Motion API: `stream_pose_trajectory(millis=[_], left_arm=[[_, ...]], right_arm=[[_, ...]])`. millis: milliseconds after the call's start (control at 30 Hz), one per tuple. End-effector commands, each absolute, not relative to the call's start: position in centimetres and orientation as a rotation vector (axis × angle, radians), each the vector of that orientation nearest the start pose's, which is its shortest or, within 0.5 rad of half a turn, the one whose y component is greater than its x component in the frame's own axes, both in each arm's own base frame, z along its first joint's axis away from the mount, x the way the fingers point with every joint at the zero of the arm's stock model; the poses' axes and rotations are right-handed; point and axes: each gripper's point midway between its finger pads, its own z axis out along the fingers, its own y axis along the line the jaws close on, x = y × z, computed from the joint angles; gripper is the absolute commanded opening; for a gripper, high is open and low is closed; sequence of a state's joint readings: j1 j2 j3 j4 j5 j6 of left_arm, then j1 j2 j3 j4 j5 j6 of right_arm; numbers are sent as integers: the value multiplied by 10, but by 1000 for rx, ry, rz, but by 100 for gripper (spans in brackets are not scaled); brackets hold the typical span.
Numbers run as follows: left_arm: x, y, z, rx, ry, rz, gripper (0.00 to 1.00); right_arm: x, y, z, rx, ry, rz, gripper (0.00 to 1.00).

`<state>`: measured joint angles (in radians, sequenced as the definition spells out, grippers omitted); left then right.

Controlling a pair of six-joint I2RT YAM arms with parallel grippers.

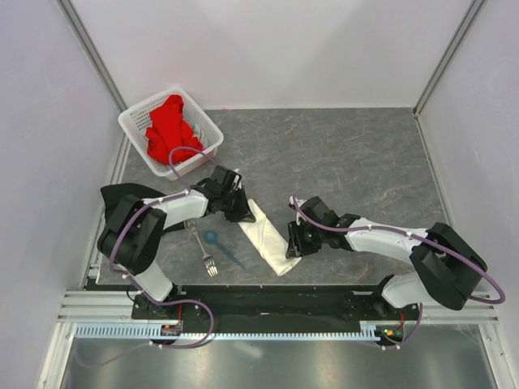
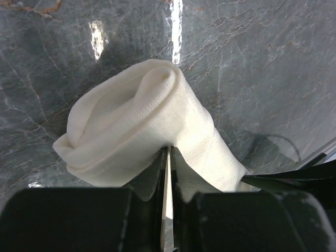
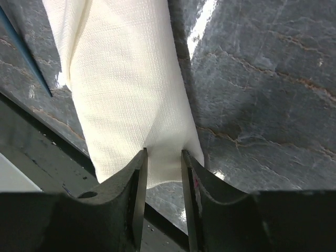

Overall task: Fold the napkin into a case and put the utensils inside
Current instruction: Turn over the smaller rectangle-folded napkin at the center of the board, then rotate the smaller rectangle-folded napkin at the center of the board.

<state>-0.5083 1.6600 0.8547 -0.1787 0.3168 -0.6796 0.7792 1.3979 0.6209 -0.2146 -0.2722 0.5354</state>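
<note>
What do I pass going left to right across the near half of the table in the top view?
The fork → blue spoon → napkin, folded into a strip → right tool at its near end.

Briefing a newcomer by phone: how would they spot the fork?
On the grey table, look near the front edge, just left of the white napkin. The fork there is thin and silver; the spoon beside it is blue.
</note>
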Motion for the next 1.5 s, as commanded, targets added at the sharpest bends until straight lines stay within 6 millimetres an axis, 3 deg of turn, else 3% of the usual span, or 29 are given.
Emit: stream_pose_trajectory(millis=[0,167,200,300,433,567,700,833,1033,1233,1367,1467], left_arm=[[300,-249,56,-38,2599,-792,14],[299,-243,89,-6,2532,-777,28],[298,-240,99,-5,2509,-779,28],[289,-229,106,-17,2504,-741,27],[279,-213,127,-72,2441,-727,27],[275,-198,136,-128,2407,-729,28],[272,-194,130,-149,2432,-731,29],[270,-198,130,-164,2441,-770,29],[266,-198,126,-160,2444,-778,29],[264,-197,120,-159,2455,-780,29],[265,-198,121,-149,2453,-780,29],[266,-199,124,-139,2448,-788,29]], right_arm=[[163,260,26,-437,2672,831,39],[174,254,45,-438,2627,751,42],[177,252,57,-435,2620,729,43],[183,251,78,-456,2585,625,48],[165,277,96,-501,2555,648,56],[142,312,93,-566,2555,695,57],[116,349,87,-633,2556,764,51],[107,361,69,-639,2575,747,45],[111,346,39,-556,2623,634,43],[126,312,14,-438,2672,512,42],[141,283,3,-351,2692,427,43],[165,250,-1,-251,2685,354,43]])
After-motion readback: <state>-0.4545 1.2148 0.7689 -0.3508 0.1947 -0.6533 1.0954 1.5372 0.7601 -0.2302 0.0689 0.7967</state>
